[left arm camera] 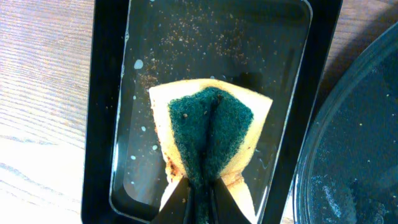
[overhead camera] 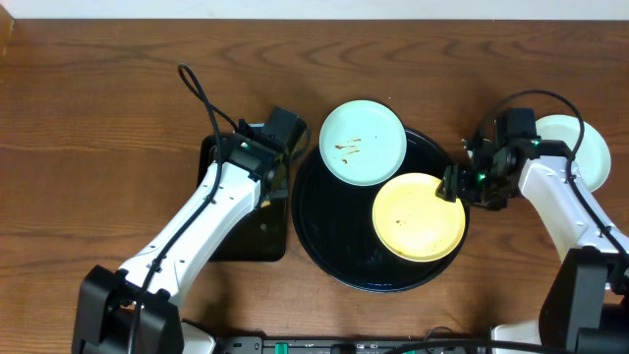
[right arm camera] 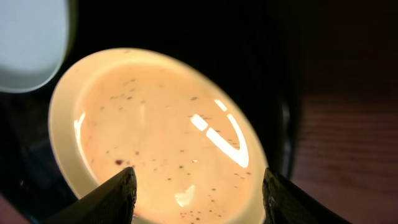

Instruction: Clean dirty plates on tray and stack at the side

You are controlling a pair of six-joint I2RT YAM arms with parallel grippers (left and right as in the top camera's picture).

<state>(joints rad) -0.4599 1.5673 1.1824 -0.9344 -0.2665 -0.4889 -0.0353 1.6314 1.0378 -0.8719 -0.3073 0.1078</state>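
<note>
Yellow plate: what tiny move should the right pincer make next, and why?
Probably ease in and close on the rim of the yellow plate. The right pincer stands open at its edge, the plate lies speckled on the black tray, and the left pincer holds the sponge.

The round black tray [overhead camera: 329, 251] sits glossy on the bench [overhead camera: 98, 118]. A pale yellow plate [overhead camera: 419, 216] lies in its right half, close to the rim, peppered with fine brown specks. A mint-green plate [overhead camera: 363, 143] rests on the tray's far rim, overhanging it, with brown smears near its middle. A third pale plate [overhead camera: 575, 138] lies on the bare wood off to the right, partly hidden behind my right arm [overhead camera: 560, 202].
</note>
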